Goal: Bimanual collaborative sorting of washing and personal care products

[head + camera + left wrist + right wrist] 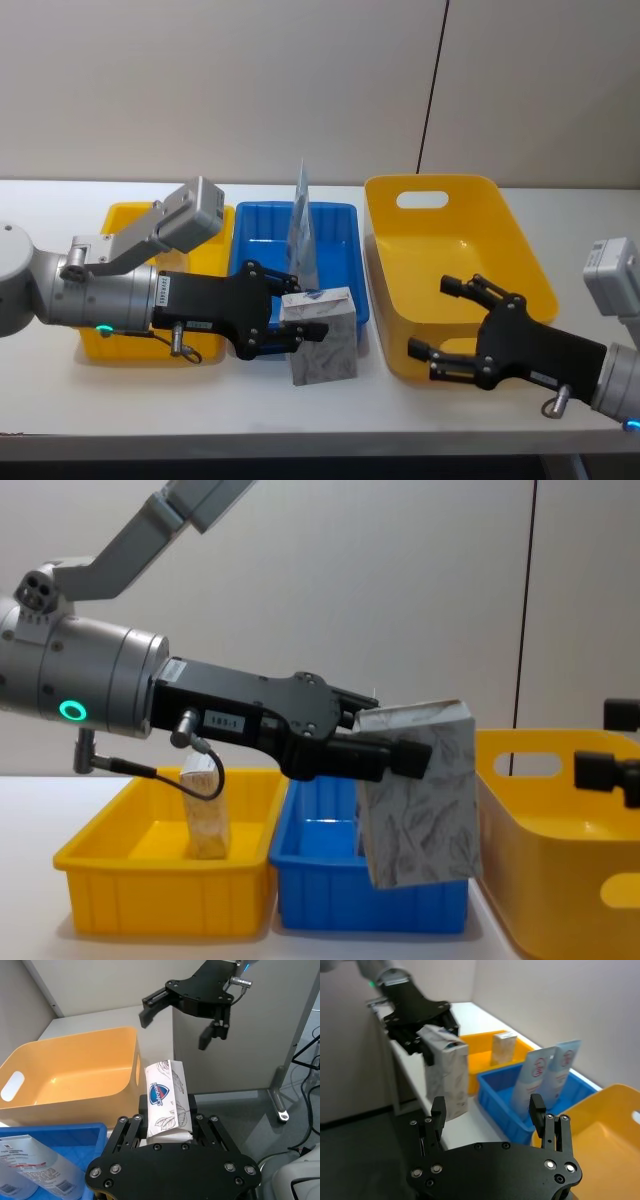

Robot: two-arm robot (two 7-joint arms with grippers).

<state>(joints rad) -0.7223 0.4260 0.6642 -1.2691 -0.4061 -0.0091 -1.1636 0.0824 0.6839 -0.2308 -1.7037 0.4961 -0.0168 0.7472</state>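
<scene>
My left gripper (290, 325) clamps the grey-white marbled pack (325, 340), tilted above the counter (300, 410) before the blue tray (262, 240); my right gripper (432, 320), fingers apart, hovers by the yellow basket (520, 250). Beyond, pale-blue pouches (303, 230) stand in the tray.

A plain, pale beige wall (200, 90) fills the head view from 9 o'clock through 12 to 3, evenly lit and without windows. A thin dark vertical seam (432, 90) runs down it at about 1 o'clock. Below the wall a white tabletop (300, 415) spans the view, its front edge at 6 o'clock. In the left wrist view a grey floor (240, 1115) lies at 3 to 4 o'clock, with a pale upright panel (260, 1060) at 1 o'clock. A slanting metal post (278, 1102) meets the floor at 3 o'clock, just beside black cables (309, 1080).
</scene>
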